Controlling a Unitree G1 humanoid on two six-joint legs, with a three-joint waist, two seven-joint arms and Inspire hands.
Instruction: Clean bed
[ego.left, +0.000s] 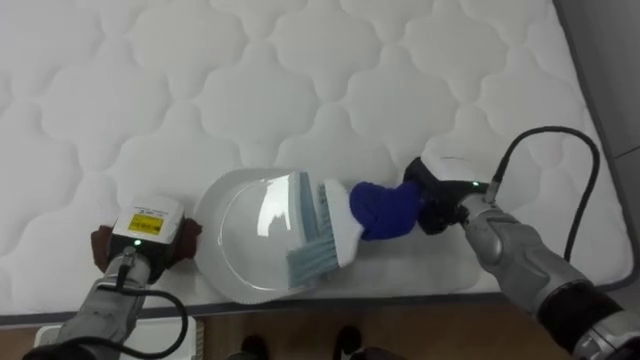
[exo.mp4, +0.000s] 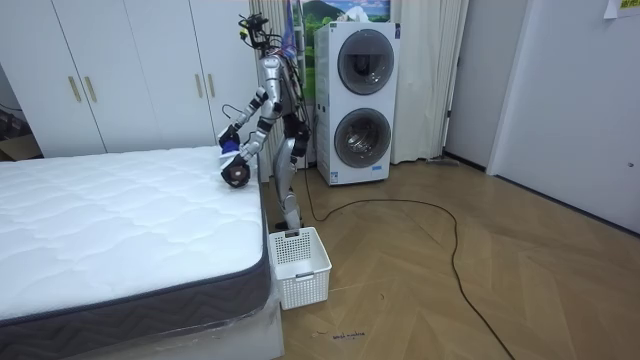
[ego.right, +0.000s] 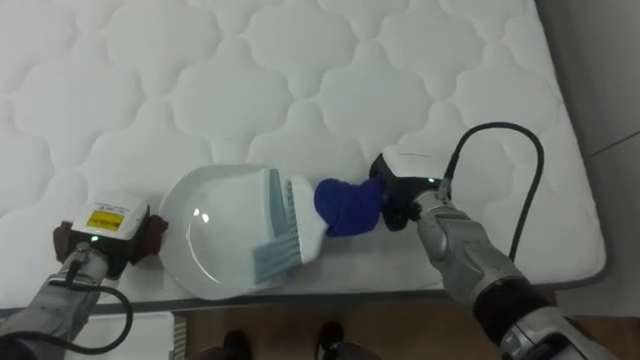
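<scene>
The bed (ego.left: 300, 60), a bare white quilted mattress, stretches away ahead of both hands. The robot stands at its edge near a corner, bent a little over it. In the room view a white wardrobe (exo.mp4: 130, 70) stands beyond the bed. Two stacked washers (exo.mp4: 358, 100) stand just behind the robot, and a white basket (exo.mp4: 298, 265) sits on the floor beside the bed's near corner. On the mattress, close to the edge by the robot, lies a round clear pan (ego.left: 240, 240). It sits just to the right of the left hand (ego.left: 148, 232) and appears to touch it. That hand rests low on the mattress with its back turned up and its fingers hidden beneath, shut, though I cannot tell whether they are clamped on the pan. The right hand (ego.left: 435, 198) lies further right along the same edge, its dark fingers closed round the blue handle of a brush (ego.left: 375, 208). The brush points from this hand toward the left hand. Its pale teal bristles (ego.left: 315, 240) lie over the pan's right side, inside the rim.
</scene>
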